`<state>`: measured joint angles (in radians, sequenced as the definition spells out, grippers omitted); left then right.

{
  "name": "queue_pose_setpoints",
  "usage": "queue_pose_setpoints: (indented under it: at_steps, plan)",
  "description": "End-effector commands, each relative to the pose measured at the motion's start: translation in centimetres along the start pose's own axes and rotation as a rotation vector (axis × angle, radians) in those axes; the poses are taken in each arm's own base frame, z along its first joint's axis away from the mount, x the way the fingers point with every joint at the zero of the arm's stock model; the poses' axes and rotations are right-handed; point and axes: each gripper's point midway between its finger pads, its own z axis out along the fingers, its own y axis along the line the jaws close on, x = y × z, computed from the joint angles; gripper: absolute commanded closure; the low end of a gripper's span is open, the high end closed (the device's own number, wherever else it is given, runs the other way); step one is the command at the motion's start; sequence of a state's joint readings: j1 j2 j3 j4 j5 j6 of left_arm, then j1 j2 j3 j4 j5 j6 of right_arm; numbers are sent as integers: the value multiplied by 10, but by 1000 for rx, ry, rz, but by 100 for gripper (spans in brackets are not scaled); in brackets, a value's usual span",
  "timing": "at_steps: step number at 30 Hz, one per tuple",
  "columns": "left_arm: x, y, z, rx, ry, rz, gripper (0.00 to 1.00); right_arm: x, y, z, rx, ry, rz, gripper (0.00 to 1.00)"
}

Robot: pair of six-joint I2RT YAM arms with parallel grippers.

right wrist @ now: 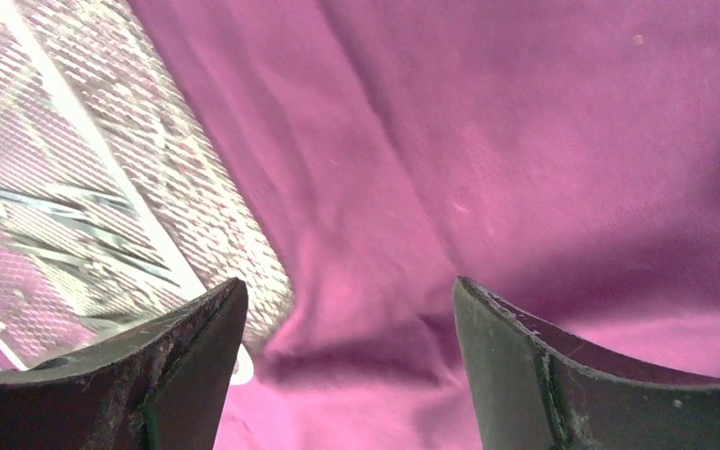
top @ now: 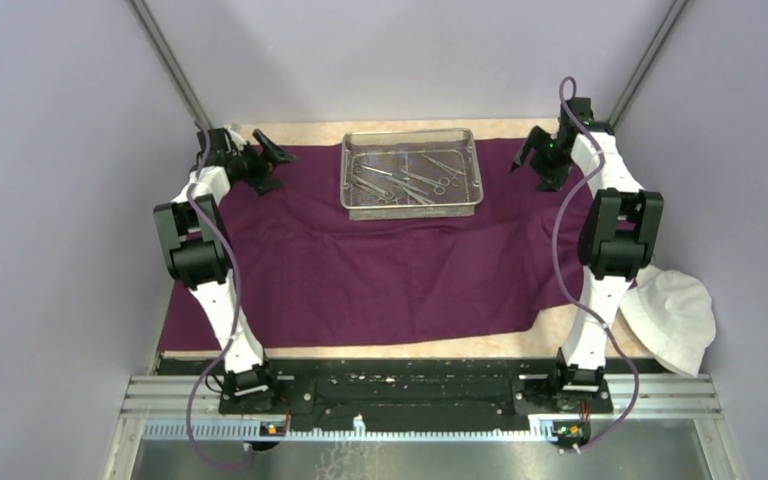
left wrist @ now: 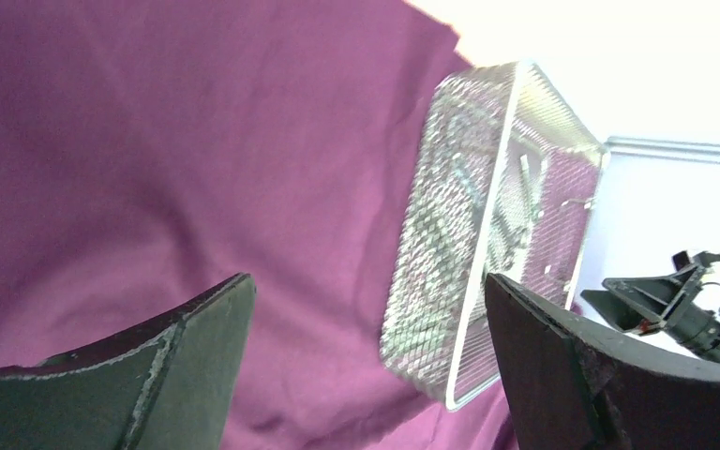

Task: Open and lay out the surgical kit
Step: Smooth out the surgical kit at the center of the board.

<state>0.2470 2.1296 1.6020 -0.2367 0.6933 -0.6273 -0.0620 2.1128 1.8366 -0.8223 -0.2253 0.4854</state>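
- Jaws spread, empty: left gripper [left wrist: 367, 286] left of mesh tray [top: 412, 209], right gripper [right wrist: 349, 286] right of it.
- Under tray: purple wrap [top: 390, 280], likely limp; pinch its edges.
- Inside tray: instruments [top: 405, 180], slim steel, probably slippery.

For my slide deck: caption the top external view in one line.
Left end effector and right end effector, both open, flank the mesh tray of instruments on the spread purple wrap.

Overhead view is evenly lit and sharp. Left wrist view burns out white beyond the cloth [left wrist: 150, 141]; its tray [left wrist: 431, 281] is blurred.
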Motion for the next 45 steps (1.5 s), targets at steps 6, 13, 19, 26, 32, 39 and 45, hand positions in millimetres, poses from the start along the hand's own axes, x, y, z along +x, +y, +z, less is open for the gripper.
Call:
queue_pose_setpoints:
  at_steps: [6, 13, 19, 26, 32, 39, 45]
  plan:
    - [-66, -39, 8, 99, -205, -20, 2, -16, 26, -32, -104, -66, -48, 20]
    - [-52, -39, 23, 123, -131, -12, 8, 2, 79, -18, -336, 4, -168, 20]
    - [39, -95, 40, 144, 53, 241, 13, 34, 111, -5, -389, 35, -248, 26]
    - [97, -85, 52, -51, 54, 378, 30, 44, 99, 28, -340, 67, -258, 54]
    - [104, -77, 57, -103, 71, 414, 47, 52, 95, 41, -338, 86, -267, 69]
    - [107, -55, 73, -179, 116, 367, 59, 59, 90, 53, -293, 97, -232, 88]
    - [95, -29, 82, -293, 133, 337, 74, 69, 86, 61, -282, 108, -130, 95]
